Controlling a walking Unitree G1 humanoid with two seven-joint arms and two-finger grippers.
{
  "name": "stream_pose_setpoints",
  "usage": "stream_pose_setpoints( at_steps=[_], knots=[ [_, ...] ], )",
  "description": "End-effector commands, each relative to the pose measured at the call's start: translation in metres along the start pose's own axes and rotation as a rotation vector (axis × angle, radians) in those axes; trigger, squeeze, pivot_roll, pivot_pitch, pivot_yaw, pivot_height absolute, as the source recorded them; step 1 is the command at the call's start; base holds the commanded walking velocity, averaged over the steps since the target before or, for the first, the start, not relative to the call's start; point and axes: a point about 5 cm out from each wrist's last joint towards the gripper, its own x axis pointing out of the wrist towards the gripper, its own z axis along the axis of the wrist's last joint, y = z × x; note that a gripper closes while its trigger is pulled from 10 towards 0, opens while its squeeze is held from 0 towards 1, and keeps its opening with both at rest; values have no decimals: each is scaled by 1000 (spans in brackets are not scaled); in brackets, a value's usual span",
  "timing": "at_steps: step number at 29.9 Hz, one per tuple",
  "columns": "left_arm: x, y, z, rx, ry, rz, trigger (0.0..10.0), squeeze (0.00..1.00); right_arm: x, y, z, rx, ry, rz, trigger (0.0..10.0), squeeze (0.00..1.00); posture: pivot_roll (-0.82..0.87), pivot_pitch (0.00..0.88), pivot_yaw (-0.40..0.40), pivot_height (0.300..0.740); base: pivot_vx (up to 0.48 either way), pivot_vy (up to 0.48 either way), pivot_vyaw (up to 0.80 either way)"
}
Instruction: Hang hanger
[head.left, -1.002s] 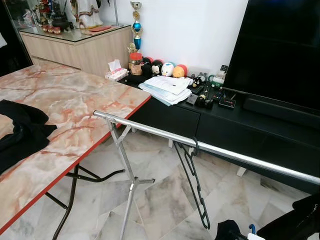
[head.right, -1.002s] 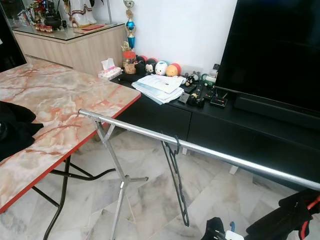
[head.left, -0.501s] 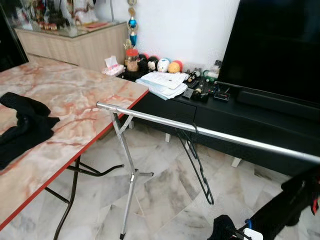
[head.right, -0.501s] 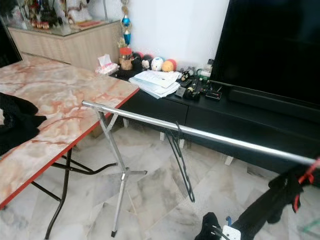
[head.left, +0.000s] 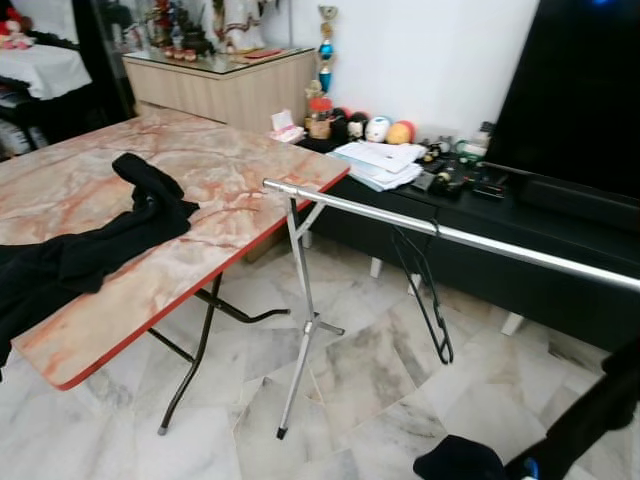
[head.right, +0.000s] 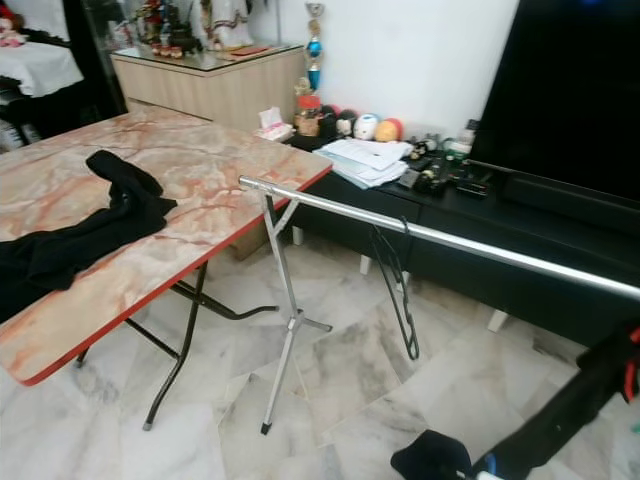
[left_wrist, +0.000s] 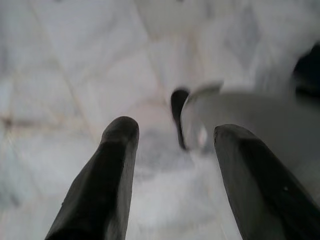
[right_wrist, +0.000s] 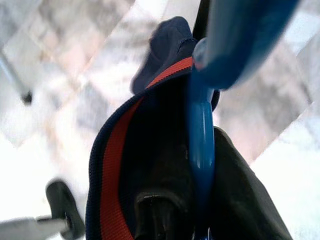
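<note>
Black clothing (head.left: 90, 250) lies on the marble-patterned worktop (head.left: 210, 190). Left tool (left_wrist: 172, 165): fingers spread open, empty, above the marble floor (left_wrist: 75, 60). The black hanger (head.left: 425, 295) hangs from the silver rail (head.left: 400, 222). Right tool (right_wrist: 185, 200): closed on a blue hanger (right_wrist: 202, 130) carrying a dark garment (right_wrist: 145, 150).

A home living room: television (head.left: 590, 90), sideboard (head.left: 225, 85), marble floor (head.left: 360, 370).

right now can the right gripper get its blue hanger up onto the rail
Probably yes. The right gripper is shut on the blue hanger with a dark garment on it, well above the floor. The rail has bare length to the right of the black hanger, nothing between.
</note>
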Motion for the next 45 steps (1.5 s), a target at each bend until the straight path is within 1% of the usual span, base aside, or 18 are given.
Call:
stream_pose_setpoints(
  at_steps=[1,3,4,5,9,10,11,14,15,16,19,23,28,32,39,41,42,45],
  knots=[
    [4,-6,13,1,-45,-22,10000,0,0,2,0,-4,9,4,10000,0,-17,0,0,740,-281,0,-800],
    [5,-6,17,-6,-56,-17,10000,0,1,6,0,-44,20,14,10000,0,-6,0,-11,740,-281,0,-800],
    [5,-5,17,-22,-60,-6,10000,0,2,13,2,-94,21,41,10000,0,12,0,-27,740,-281,0,-800],
    [5,-5,17,-22,-60,-6,10000,0,2,13,2,-94,21,41,10000,0,12,0,-27,740,-281,0,-800],
    [5,-4,19,-49,-69,11,10000,0,4,25,15,-75,-7,53,10000,0,40,0,-37,740,-283,0,-700],
    [5,-3,19,-55,-71,15,10000,0,5,31,20,-84,-19,68,10000,0,57,0,-37,740,-281,0,0],
    [5,-2,19,-59,-71,19,10000,0,6,41,27,-91,-34,87,10000,0,61,0,-33,740,-281,0,0],
    [5,-1,20,-58,-69,21,10000,0,6,50,32,-73,-44,95,10000,0,63,0,-26,740,-284,0,0],
    [5,1,20,-52,-65,22,10000,0,6,57,33,-69,-46,100,10000,0,64,0,-22,740,-281,0,0],
    [4,2,20,-52,-64,24,10000,0,6,60,33,-70,-46,104,10000,0,63,0,-18,740,-281,0,0],
    [3,6,17,-46,-55,41,10000,0,6,47,28,-69,-30,99,10000,0,65,0,-16,740,-94,0,0],
    [2,6,13,-44,-45,48,10000,0,6,42,26,-64,-15,80,10000,0,65,0,-11,740,0,0,0],
    [2,5,9,-51,-28,46,10000,0,7,40,30,-48,-22,67,10000,0,61,0,-8,740,0,0,0],
    [1,4,4,-62,-11,47,10000,0,5,38,18,-45,-13,63,10000,0,55,0,-5,740,0,167,0],
    [-1,7,-2,-58,10,51,10000,0,4,37,14,-45,-4,62,10000,0,58,0,-3,740,0,60,0],
    [-5,16,-7,-60,32,64,10000,0,4,36,13,-44,0,62,10000,0,53,0,1,740,0,0,0],
    [-5,16,-7,-60,32,64,10000,0,4,36,13,-44,0,62,10000,0,53,0,1,740,0,0,0],
    [-10,30,-15,-59,62,82,10000,0,4,36,13,-44,1,62,10000,0,53,0,2,740,0,461,0]
  ],
)
